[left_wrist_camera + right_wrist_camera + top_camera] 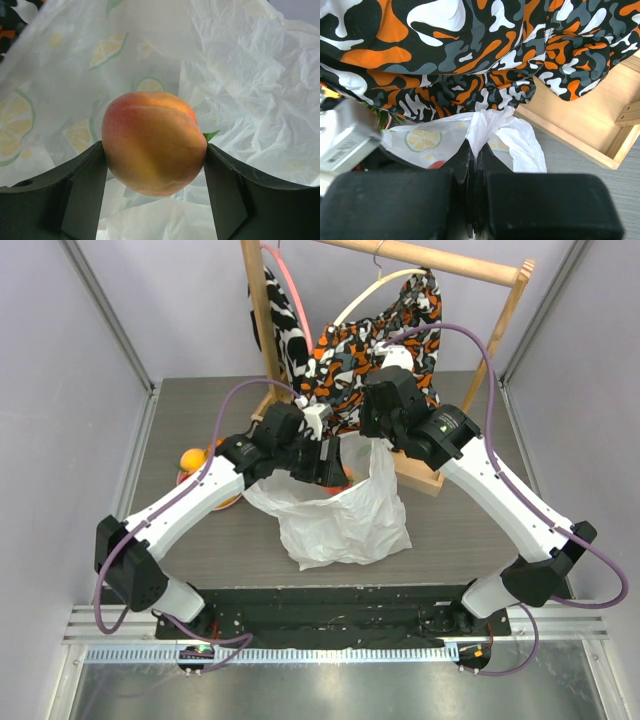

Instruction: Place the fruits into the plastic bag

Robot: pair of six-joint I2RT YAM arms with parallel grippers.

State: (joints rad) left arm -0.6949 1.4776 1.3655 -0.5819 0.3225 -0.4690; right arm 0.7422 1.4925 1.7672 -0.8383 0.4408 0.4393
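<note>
The back of my desk: a rack and its cloth

A wooden rack point(258, 310) stands at the far side of my grey desk point(180, 420), its base frame resting on the desk top. An orange, black and white patterned cloth point(340, 360) hangs from the rack in loose folds that reach down to the base. 2 hangers sit up by the cloth: 1 pink hanger point(288, 270) and 1 cream hanger point(372, 286). A black mat point(330, 602) runs along the desk's near edge.

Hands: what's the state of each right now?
Left hand: closed on the peach.
Right hand: closed, pinching the bag.
</note>
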